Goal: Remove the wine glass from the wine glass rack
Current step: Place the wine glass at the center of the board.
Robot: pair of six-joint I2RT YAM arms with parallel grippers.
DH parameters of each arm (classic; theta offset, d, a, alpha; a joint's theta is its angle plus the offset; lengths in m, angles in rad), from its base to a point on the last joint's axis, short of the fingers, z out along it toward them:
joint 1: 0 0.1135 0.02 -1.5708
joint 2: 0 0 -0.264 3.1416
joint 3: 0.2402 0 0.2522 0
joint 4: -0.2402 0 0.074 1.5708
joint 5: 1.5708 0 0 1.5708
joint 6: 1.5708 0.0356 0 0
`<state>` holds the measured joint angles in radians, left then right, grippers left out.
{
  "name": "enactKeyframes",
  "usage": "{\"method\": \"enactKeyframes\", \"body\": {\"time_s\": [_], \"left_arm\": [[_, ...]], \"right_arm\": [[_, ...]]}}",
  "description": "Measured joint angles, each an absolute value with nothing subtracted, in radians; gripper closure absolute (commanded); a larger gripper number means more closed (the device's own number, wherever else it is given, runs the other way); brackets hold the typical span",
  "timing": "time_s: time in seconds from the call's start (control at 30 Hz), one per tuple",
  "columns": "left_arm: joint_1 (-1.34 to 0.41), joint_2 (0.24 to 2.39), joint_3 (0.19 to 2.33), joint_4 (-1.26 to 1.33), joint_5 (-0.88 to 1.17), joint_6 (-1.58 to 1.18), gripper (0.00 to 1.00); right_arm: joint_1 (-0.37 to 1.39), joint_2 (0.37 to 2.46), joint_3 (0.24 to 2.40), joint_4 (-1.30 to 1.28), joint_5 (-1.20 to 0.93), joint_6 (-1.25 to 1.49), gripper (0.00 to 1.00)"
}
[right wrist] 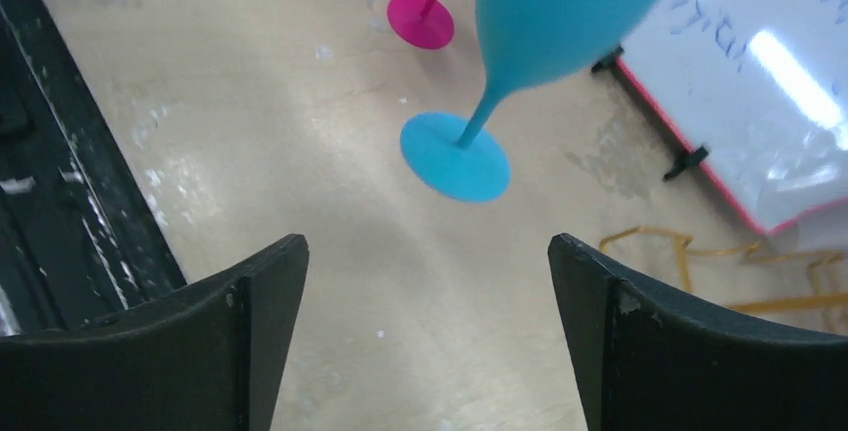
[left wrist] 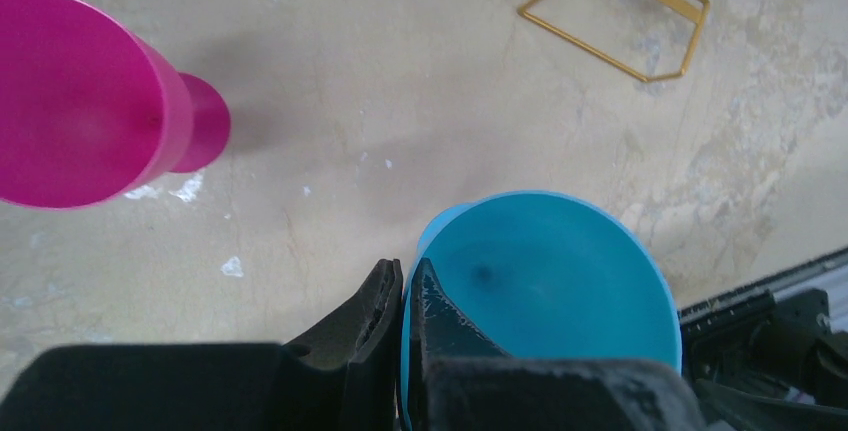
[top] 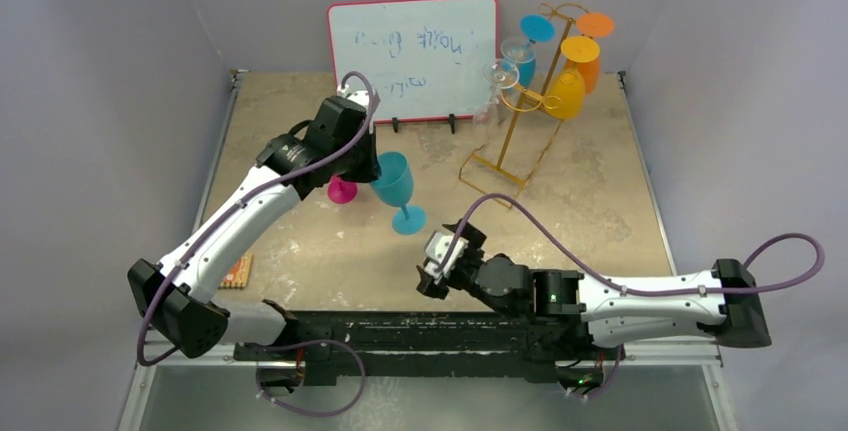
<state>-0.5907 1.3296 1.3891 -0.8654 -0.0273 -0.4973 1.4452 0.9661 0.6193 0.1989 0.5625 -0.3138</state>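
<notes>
- Top external view: the teal wine glass (top: 392, 181) is seen tilted, left of centre, well apart from the wine glass rack (top: 514, 131) at upper right.
- Its rim is pinched by the closed left gripper (left wrist: 405, 286); the right gripper (right wrist: 425, 241) is spread open, empty.
- A slip from that thin rim hold could be caused by a knock against the pink wine glass (top: 342, 189) just beside.

One gold wine glass rack (top: 516, 123) with what looks like five hanging glasses (top: 567, 94); off it, one teal wine glass (top: 392, 179), one magenta wine glass (top: 342, 189); one whiteboard (top: 412, 46).
</notes>
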Motion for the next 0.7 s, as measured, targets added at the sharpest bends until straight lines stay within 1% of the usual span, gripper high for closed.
{"method": "enactKeyframes", "body": {"time_s": [0.1, 0.2, 0.3, 0.37, 0.5, 0.57, 0.7], "left_arm": [[-0.592, 1.333, 1.388, -0.822, -0.101, -0.49, 1.0], [-0.592, 1.347, 1.387, -0.788, -0.157, -0.476, 1.0], [-0.592, 1.367, 1.387, -0.754, -0.2, -0.459, 1.0], [-0.592, 1.379, 1.387, -0.733, -0.223, -0.442, 1.0], [-0.592, 1.429, 1.394, -0.709, -0.258, -0.392, 1.0], [-0.592, 1.464, 1.401, -0.704, -0.266, -0.374, 1.0], [-0.592, 1.52, 1.402, -0.694, -0.281, -0.356, 1.0]], "right_arm": [[1.446, 0.949, 0.632, 0.138, 0.647, -0.072, 0.0], [1.434, 0.936, 0.646, -0.005, 0.732, 0.246, 0.0], [1.396, 0.912, 0.645, -0.096, 0.726, 0.469, 0.0], [1.328, 0.883, 0.628, -0.112, 0.659, 0.573, 0.0], [1.024, 0.803, 0.538, -0.094, 0.439, 0.721, 0.0], [0.93, 0.769, 0.488, -0.083, 0.369, 0.779, 0.0], [0.889, 0.73, 0.407, -0.054, 0.258, 0.908, 0.02]]}}
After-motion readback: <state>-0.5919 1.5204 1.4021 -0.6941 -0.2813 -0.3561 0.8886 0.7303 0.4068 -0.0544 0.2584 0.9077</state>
